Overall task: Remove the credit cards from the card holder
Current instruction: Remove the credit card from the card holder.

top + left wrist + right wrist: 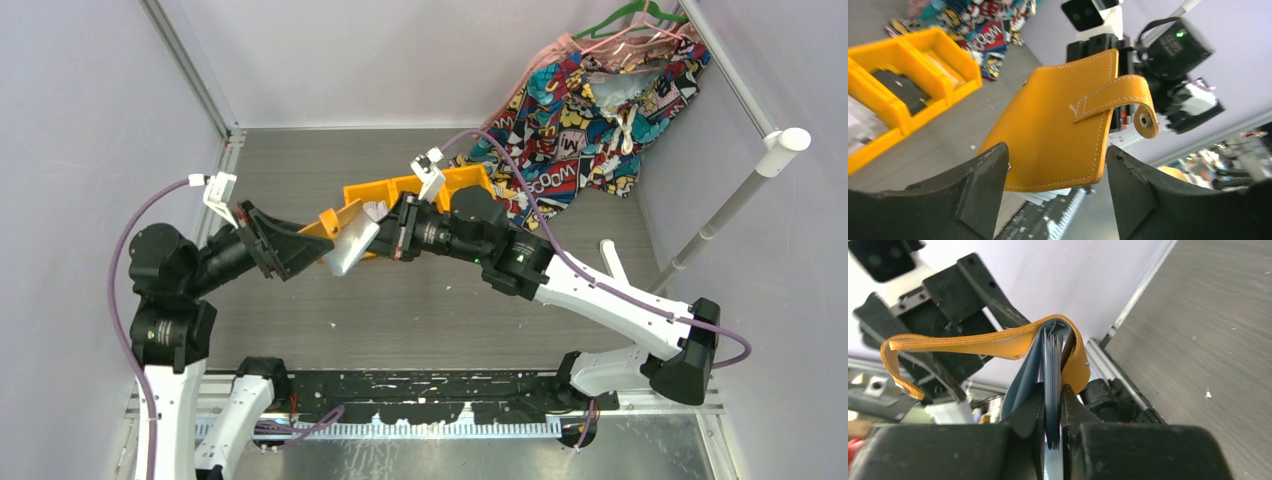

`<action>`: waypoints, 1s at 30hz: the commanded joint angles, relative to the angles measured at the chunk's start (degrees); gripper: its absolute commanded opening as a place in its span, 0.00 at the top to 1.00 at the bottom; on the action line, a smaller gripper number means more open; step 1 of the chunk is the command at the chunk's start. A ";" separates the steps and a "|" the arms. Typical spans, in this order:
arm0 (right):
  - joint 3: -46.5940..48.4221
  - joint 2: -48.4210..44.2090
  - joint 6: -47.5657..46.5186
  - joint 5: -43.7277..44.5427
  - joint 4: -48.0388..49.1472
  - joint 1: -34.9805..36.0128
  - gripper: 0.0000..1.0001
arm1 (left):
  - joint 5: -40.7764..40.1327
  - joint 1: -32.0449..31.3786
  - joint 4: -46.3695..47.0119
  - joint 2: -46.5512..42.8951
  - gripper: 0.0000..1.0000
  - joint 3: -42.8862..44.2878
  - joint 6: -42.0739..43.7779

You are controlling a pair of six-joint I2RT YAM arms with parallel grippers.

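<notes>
The card holder (1058, 125), orange with a snap tab (1143, 117), hangs in the air between both grippers, above the table. My right gripper (1053, 395) is shut on the holder's pale blue pocket pages (1052, 360), and the orange cover (998, 342) flares open to the left. My left gripper (1055, 190) is open, with a finger on each side of the cover's lower edge. Thin pale edges (1050, 195) stick out below the cover; I cannot tell whether they are credit cards or pages. In the top view the holder (348, 240) sits between the left gripper (305, 245) and the right gripper (385, 235).
Orange bin trays (400, 188) stand on the table just behind the holder; one holds a dark object (898, 87). A comic-print cloth (580, 110) on hangers lies at the back right. A white pole (740, 195) leans at the right.
</notes>
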 commanded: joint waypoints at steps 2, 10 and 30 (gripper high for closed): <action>14.89 2.36 -9.35 25.37 -18.58 9.35 0.99 | -3.99 -0.32 -4.88 -4.57 0.24 1.25 25.63; 30.23 14.23 -15.34 42.55 -29.30 19.05 0.99 | -3.63 -0.32 -4.26 -12.56 0.25 -4.56 39.09; 37.22 20.13 -22.95 45.09 -29.32 25.67 0.99 | -28.79 -0.23 3.66 -21.97 0.41 -14.32 49.91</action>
